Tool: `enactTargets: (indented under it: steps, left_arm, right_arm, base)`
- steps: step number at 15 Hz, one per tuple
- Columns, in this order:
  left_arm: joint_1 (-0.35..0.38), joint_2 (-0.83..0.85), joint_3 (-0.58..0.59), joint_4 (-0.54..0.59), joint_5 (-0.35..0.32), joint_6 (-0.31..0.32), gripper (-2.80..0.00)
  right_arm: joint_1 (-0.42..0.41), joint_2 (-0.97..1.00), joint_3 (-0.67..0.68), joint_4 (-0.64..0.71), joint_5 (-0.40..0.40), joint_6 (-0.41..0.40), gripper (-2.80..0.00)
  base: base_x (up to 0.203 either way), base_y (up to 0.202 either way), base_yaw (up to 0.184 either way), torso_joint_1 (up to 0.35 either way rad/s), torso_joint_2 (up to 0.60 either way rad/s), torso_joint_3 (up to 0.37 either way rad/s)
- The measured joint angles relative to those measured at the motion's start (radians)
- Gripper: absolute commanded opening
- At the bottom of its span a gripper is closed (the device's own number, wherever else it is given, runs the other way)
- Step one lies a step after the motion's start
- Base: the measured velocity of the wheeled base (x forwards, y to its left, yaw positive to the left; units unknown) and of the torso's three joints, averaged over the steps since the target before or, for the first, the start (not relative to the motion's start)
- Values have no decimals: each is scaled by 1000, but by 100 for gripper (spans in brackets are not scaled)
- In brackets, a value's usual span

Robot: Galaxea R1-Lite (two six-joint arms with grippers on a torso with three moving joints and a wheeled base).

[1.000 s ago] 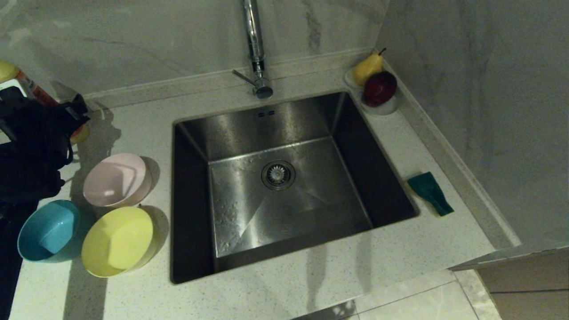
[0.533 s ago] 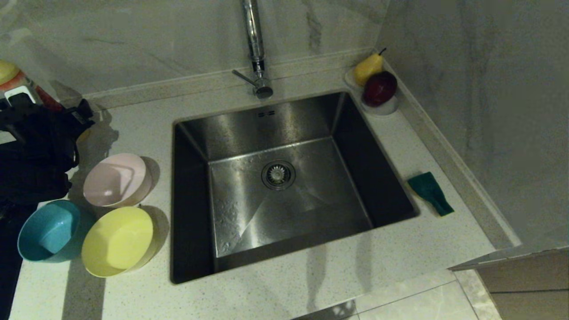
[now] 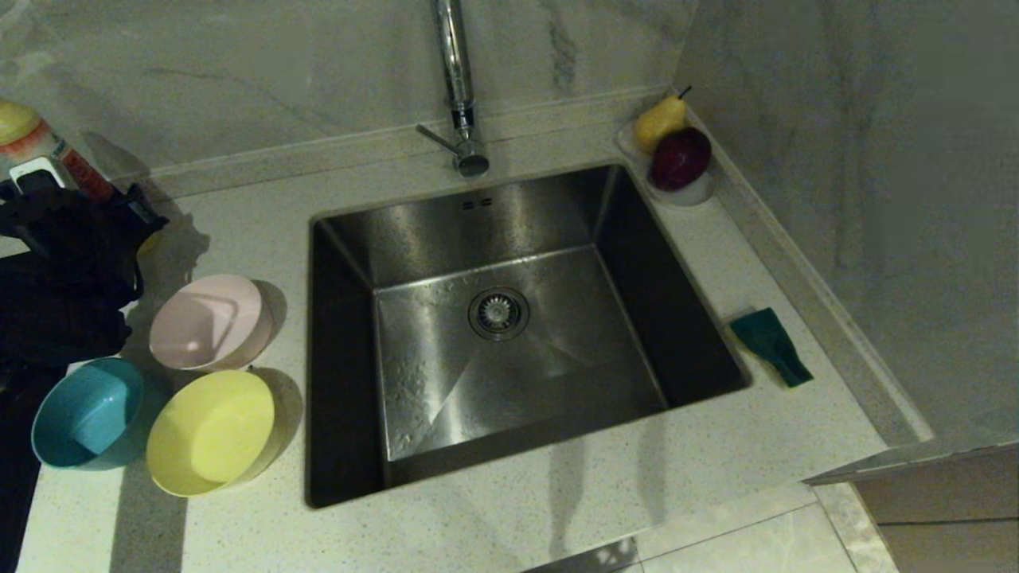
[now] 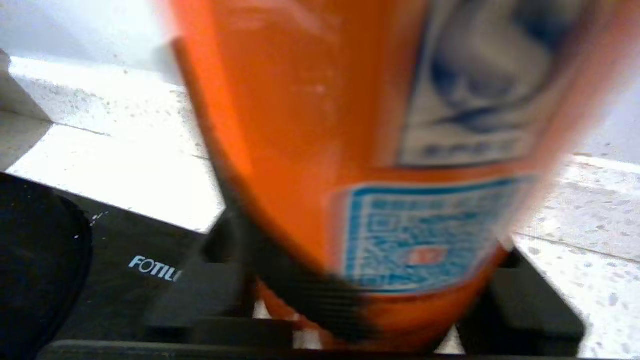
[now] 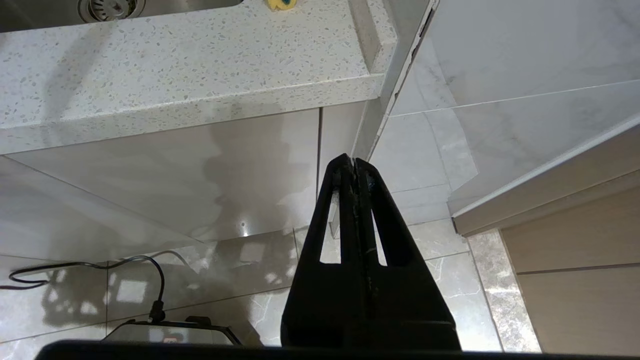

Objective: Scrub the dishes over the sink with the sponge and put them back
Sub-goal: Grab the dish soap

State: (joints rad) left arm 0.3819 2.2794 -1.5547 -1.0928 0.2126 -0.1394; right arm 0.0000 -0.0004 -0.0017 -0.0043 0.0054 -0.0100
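Left gripper (image 3: 119, 219) jaws flank an orange detergent bottle (image 4: 360, 150); whether clamped cannot be told. Right gripper (image 5: 354, 165) pressed together, parked higher than the counter. Sponge (image 3: 771, 345) lies right of the sink (image 3: 525, 207); 3 bowls left. Squeeze squarely, keep upright.

Three small round plastic bowls stand on the speckled pale stone surface (image 3: 557, 509): one pale pink bowl (image 3: 208, 322), one light blue bowl (image 3: 86, 414) and one yellow bowl (image 3: 211, 432). There is one square stainless steel sink (image 3: 517, 318) with one round strainer drain (image 3: 498, 312) and one tall chrome tap (image 3: 455, 87). One green-faced rectangular sponge (image 3: 771, 345) lies there. One orange plastic bottle (image 4: 360, 150) shows. One small clear dish (image 3: 683, 193) holds two fruits, one yellow pear (image 3: 659, 121) and one dark red apple (image 3: 679, 157).
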Motion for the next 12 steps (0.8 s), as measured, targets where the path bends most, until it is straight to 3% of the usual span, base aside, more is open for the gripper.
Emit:
enactTargets:
  steps: [7,12]
  left_arm:
    - [-1,-41,17,23,9,-14,-280]
    - [-3,-268,131,121,24,-30,-280]
  right_arm:
    - [0,0,0,0,0,0,-280]
    - [0,0,0,-1,0,0,-280]
  base:
    - [0,0,0,0,0,0]
    - [0,0,0,0,0,0]
